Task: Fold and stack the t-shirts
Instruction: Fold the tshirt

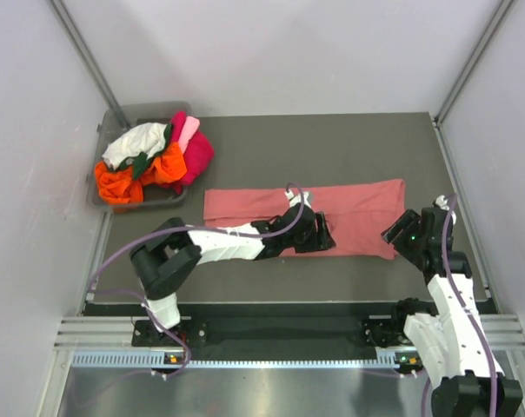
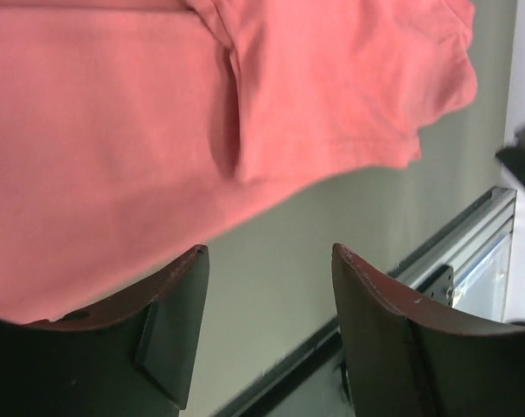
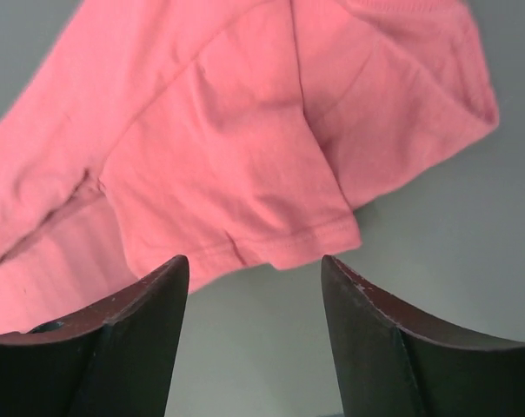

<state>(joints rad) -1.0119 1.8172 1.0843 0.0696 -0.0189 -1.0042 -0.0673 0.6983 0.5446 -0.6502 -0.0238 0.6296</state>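
Salmon-pink t-shirt (image 1: 245, 204) lies flat as a long strip, its near hem just ahead of the left gripper (image 2: 267, 252) and right gripper (image 3: 254, 261), both with jaws apart and empty. Lengthwise folding seems done; next, one end probably needs pinching and folding across.

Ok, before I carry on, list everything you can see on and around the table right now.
salmon-pink t-shirt: one, dusty salmon-pink, folded into a long strip across the table's middle.
heaped t-shirts: several, orange, magenta, light pink, white, dark green, piled in the bin.
bin: one, grey, far left corner of the table.
table: one, dark grey, under everything.
left gripper: one, black, open and empty, over the strip's near edge.
right gripper: one, black, open and empty, by the strip's right end.
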